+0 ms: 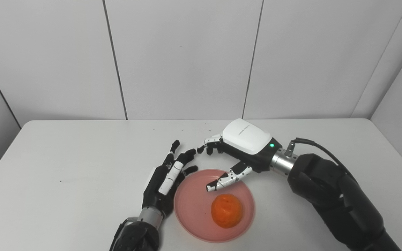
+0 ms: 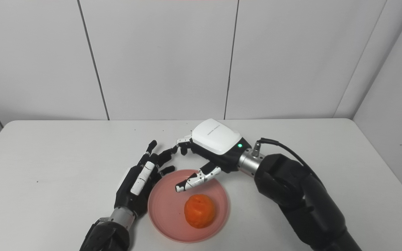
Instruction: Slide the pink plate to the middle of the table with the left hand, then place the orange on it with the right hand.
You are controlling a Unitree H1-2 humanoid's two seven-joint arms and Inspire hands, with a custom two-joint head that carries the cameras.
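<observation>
Pink plate (image 1: pixel 191 205): it sits on the white table (image 1: pixel 65 167), near the front edge and close to the middle from side to side.
Orange (image 1: pixel 226 210): it lies inside the plate, on the side nearer the right arm. Nothing is touching it.
Left hand (image 1: pixel 166 179): it rests just beside the plate's left rim, fingers spread apart and pointing away from the robot. It holds nothing (I cannot tell if it touches the rim).
Right hand (image 1: pixel 236 151): it hangs above the far side of the plate, fingers apart and empty. Its thumb (image 1: pixel 223 182) points down over the plate, close to the orange but not on it.
How far along: the orange is on the plate, so the job looks about done.
How the orange will handle: round, so it may roll if the plate gets bumped. It looks light and a bit soft, with bumpy skin that is easy to hold. Take it from above, fingers on one side and thumb on the other.
How the plate will handle: light, thin and smooth (likely plastic), so it should slide with a soft push on the rim.
</observation>
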